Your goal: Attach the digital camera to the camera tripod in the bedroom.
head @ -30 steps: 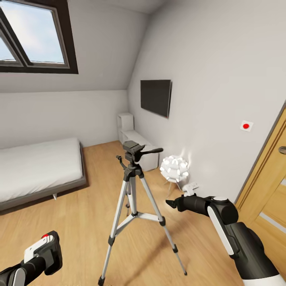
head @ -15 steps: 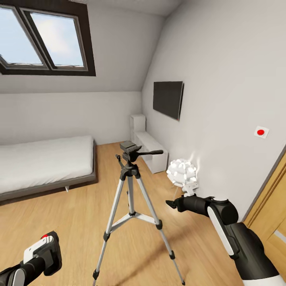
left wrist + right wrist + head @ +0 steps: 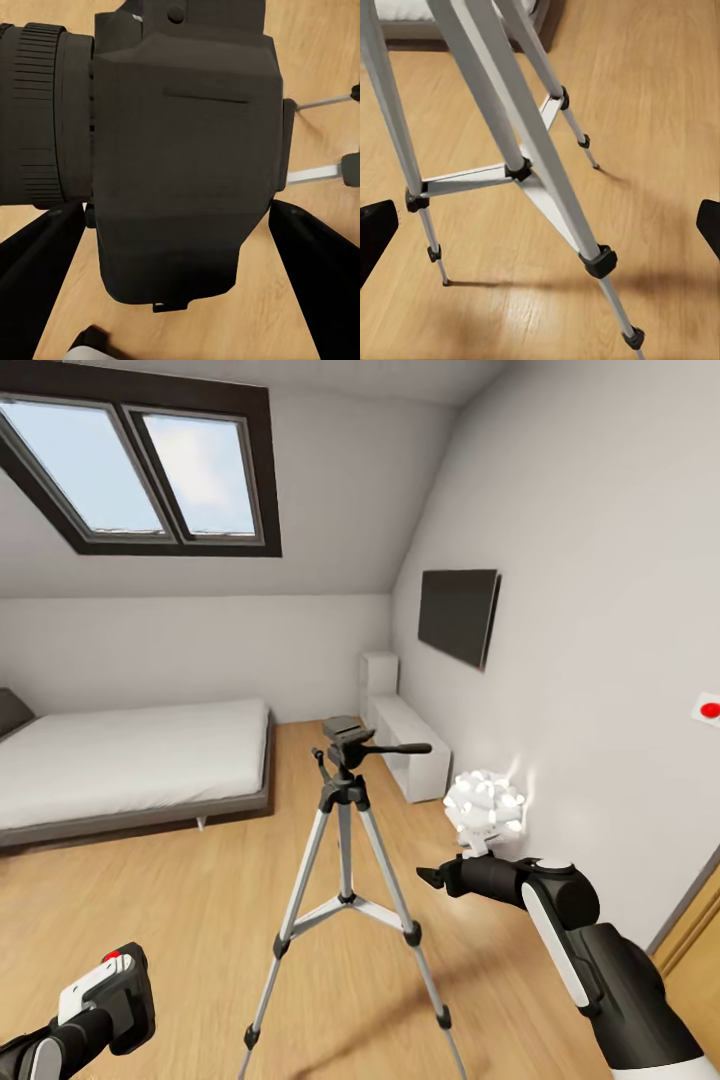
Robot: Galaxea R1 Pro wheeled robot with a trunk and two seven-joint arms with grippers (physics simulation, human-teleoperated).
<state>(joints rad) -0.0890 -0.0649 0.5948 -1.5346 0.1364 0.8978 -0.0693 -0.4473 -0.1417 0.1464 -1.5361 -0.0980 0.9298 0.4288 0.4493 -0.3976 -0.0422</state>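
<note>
Camera carried low, tripod dead ahead.
Our left tool [image 3: 105,1000] is clamped on the digital camera [image 3: 180,150], held low for transport; the right tool [image 3: 432,877], fingers apart, faces the camera tripod [image 3: 345,880]. Bed [image 3: 130,760] and ball lamp [image 3: 484,805] flank it; nothing blocks the tripod head.

One tripod [image 3: 345,830], one camera [image 3: 180,150].

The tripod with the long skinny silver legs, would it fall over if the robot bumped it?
Probably, if bumped up high. The tall silver-legged camera tripod carries its black head far above small feet, so it looks top-heavy. The spread legs and centre braces should resist a gentle nudge, though it might slide on the smooth wooden floor.
</note>
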